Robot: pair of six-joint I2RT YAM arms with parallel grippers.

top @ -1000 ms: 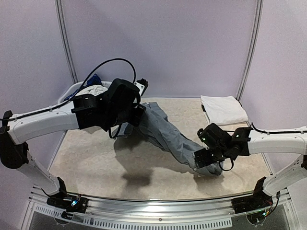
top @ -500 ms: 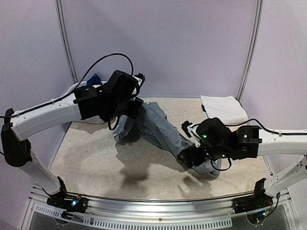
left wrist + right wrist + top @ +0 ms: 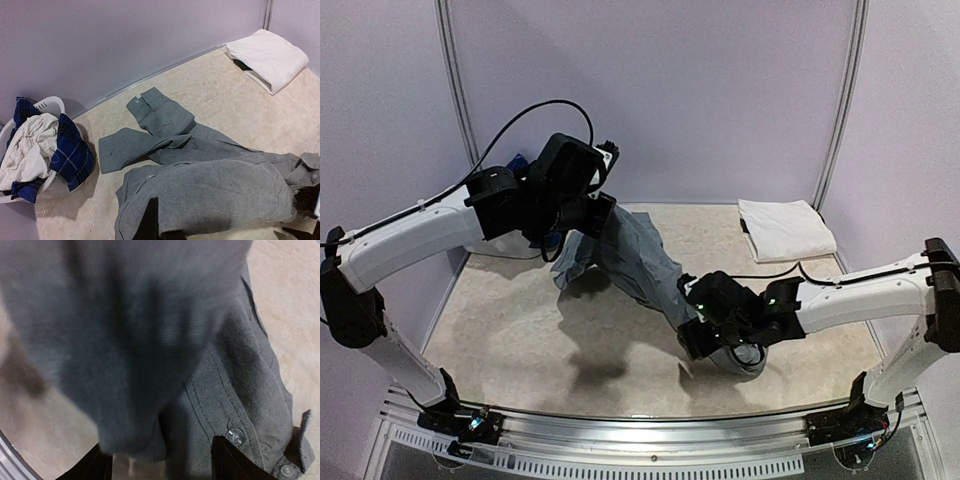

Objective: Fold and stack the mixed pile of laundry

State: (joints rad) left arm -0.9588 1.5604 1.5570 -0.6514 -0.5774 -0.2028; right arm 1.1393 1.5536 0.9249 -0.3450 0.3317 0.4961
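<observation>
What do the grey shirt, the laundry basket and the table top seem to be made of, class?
The grey shirt: woven cloth, matt; stitched seams, buttons, soft folds.
The laundry basket: probably white plastic, smooth; moulded slotted rim.
The table top: unclear, stone-look laminate perhaps; beige marbled pattern, flat.

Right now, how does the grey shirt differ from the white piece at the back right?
Grey shirt is unfolded and rumpled, one end lifted; white piece is folded into a flat rectangle. Grey shirt sprawls across the middle; white piece sits compact in the far right corner. Both are soft cloth.
</observation>
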